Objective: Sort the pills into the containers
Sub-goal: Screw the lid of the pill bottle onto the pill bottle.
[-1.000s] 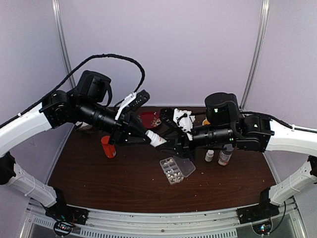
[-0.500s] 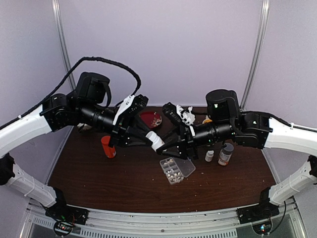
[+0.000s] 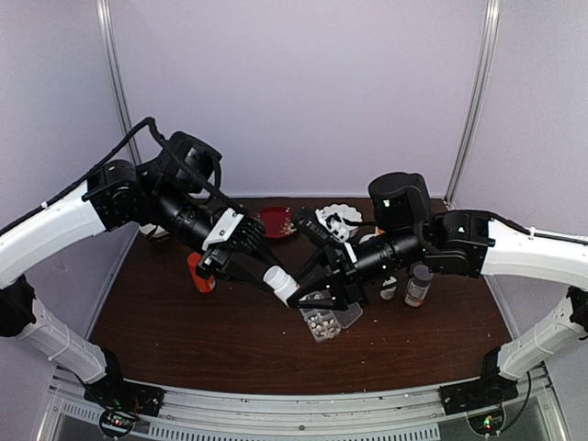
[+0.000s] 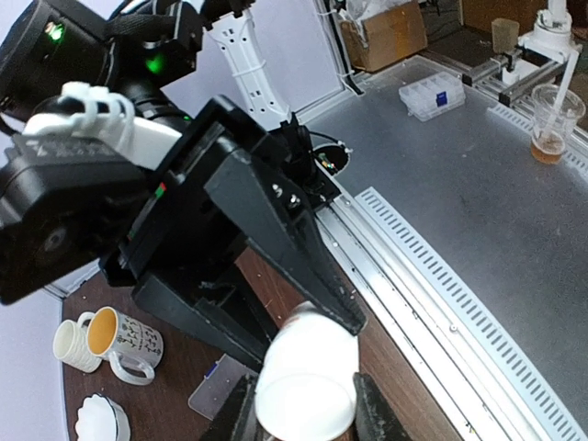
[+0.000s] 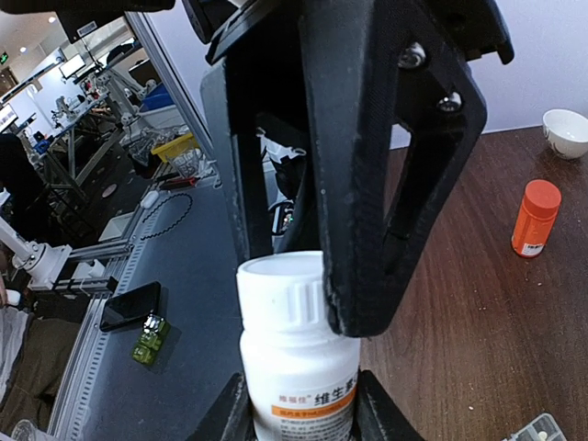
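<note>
A white pill bottle point(image 3: 281, 284) hangs in the air between my two grippers, high above the table. My left gripper point(image 3: 268, 273) is shut on its ribbed cap point(image 5: 280, 285). My right gripper point(image 3: 308, 294) is shut on its labelled body point(image 5: 303, 386). In the left wrist view the bottle point(image 4: 305, 381) sits between my left fingers. Whitish pills point(image 3: 319, 322) lie in the clear organizer box's compartments, and its lid point(image 3: 350, 315) lies open to the right. My right gripper hides part of the box.
An orange pill bottle point(image 3: 200, 276) stands left of the grippers and shows in the right wrist view point(image 5: 535, 218). A red bowl point(image 3: 276, 220) sits at the back. A small white bottle point(image 3: 388, 290) and a grey-capped bottle point(image 3: 418, 287) stand at the right. Two mugs point(image 4: 124, 342) stand beyond.
Both arms have moved toward the near side with the white bottle between them. It now hangs well above the height of the organizer box.
</note>
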### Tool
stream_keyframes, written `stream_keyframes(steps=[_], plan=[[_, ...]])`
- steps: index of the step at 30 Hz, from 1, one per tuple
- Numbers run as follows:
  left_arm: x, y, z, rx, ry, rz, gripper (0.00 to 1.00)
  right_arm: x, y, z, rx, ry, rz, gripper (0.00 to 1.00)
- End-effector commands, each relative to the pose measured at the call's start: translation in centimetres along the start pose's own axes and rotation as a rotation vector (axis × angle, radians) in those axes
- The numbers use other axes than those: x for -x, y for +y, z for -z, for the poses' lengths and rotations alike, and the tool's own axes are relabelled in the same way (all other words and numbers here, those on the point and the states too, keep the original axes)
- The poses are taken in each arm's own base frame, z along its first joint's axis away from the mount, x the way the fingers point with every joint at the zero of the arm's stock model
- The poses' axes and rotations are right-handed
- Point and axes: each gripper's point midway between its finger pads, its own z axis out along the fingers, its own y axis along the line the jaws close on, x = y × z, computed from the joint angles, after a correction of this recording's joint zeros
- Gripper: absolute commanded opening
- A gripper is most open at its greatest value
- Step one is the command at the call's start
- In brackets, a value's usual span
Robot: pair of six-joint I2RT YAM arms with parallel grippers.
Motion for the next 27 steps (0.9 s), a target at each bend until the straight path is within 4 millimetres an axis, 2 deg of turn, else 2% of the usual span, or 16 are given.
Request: stream_keyframes(steps=[1, 5, 9, 14, 21, 27], plan=[[-4.2, -4.1, -3.0, -0.231, 0.133, -0.002, 0.02, 10.5, 3.3, 3.0, 0.054, -0.301, 0.226, 0.00], [-5.0, -4.1, -3.2, -0.274, 0.174, -0.031, 0.00, 10.2, 3.0, 2.7, 0.066, -0.279, 0.218, 0.00], [-4.6, -5.1, -3.1, -0.325, 0.127, -0.113, 0.00, 10.4, 3.3, 3.0, 0.092, -0.310, 0.221, 0.00], [-4.5, -5.1, -3.2, -0.337, 0.103, -0.192, 0.00, 10.8, 4.1, 3.4, 0.140, -0.330, 0.237, 0.00], [-5.4, -3.9, -3.2, -0.285, 0.157, -0.344, 0.00, 10.6, 4.4, 3.3, 0.228, -0.355, 0.178, 0.00], [-7.1, -2.1, -3.3, -0.160, 0.258, -0.618, 0.00, 10.2, 3.4, 3.5, 0.229, -0.365, 0.102, 0.00]])
